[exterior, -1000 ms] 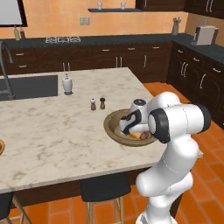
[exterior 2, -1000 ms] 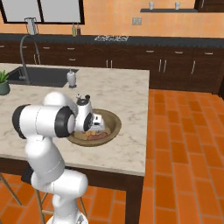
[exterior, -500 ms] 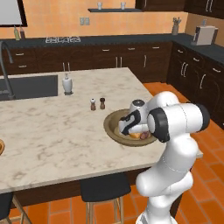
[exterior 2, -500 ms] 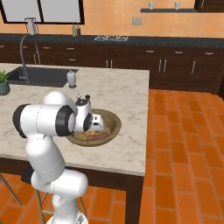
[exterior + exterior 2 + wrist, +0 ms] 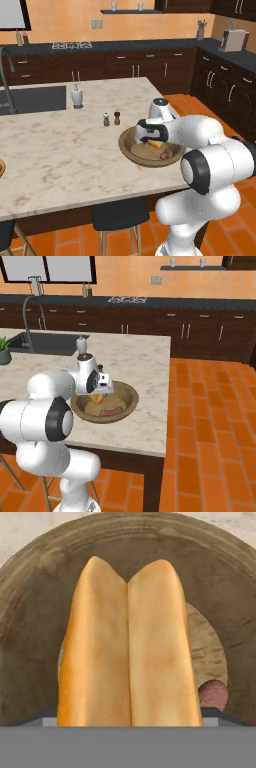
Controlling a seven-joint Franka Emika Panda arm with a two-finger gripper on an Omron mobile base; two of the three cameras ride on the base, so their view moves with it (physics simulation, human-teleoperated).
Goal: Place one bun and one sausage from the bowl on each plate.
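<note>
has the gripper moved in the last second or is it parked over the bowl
It has moved. In both base views the gripper sits over the near side of the wooden bowl, holding the bun, not as it did a second ago against the bowl rim; the shift is plain to see.

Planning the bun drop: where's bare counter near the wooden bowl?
Bare marble lies left of the olive-brown wooden bowl, toward the dark sink. It is tight behind the bowl at the two small shakers, and where the gripper hovers.
</note>
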